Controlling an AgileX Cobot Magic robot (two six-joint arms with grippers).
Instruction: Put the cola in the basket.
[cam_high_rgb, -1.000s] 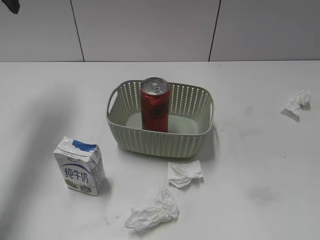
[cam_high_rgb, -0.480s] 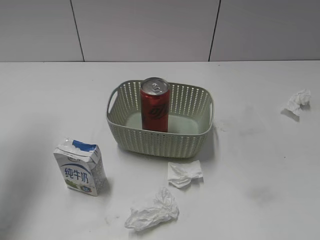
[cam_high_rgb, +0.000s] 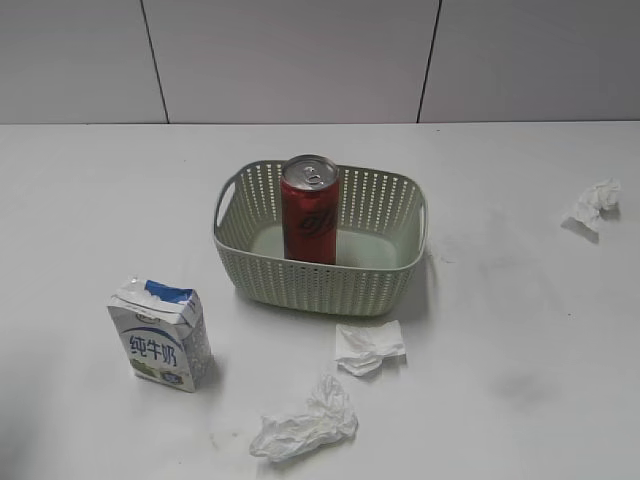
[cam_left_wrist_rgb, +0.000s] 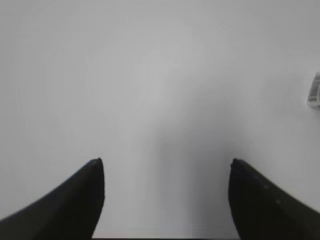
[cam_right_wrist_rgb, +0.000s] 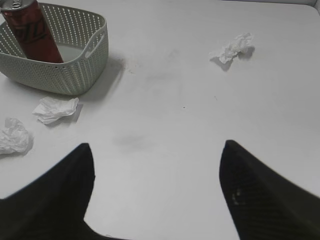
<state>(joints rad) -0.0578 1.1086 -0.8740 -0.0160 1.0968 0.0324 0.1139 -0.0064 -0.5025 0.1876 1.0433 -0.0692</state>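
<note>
The red cola can (cam_high_rgb: 311, 212) stands upright inside the pale green basket (cam_high_rgb: 320, 280) in the middle of the table, against its left half. The right wrist view shows the can (cam_right_wrist_rgb: 31, 31) in the basket (cam_right_wrist_rgb: 75, 75) at its top left. My left gripper (cam_left_wrist_rgb: 165, 162) is open and empty over bare white table. My right gripper (cam_right_wrist_rgb: 156, 145) is open and empty over bare table, to the right of the basket and well apart from it. Neither gripper shows in the exterior view.
A white-and-blue milk carton (cam_high_rgb: 160, 335) stands at the front left; its edge shows in the left wrist view (cam_left_wrist_rgb: 315, 90). Two crumpled tissues (cam_high_rgb: 369, 346) (cam_high_rgb: 305, 422) lie in front of the basket. Another tissue (cam_high_rgb: 595, 203) lies at the far right.
A dark arm part at the exterior view's top left corner has left the view, and the shadow on the table's left side has faded. The can and basket have not moved.
</note>
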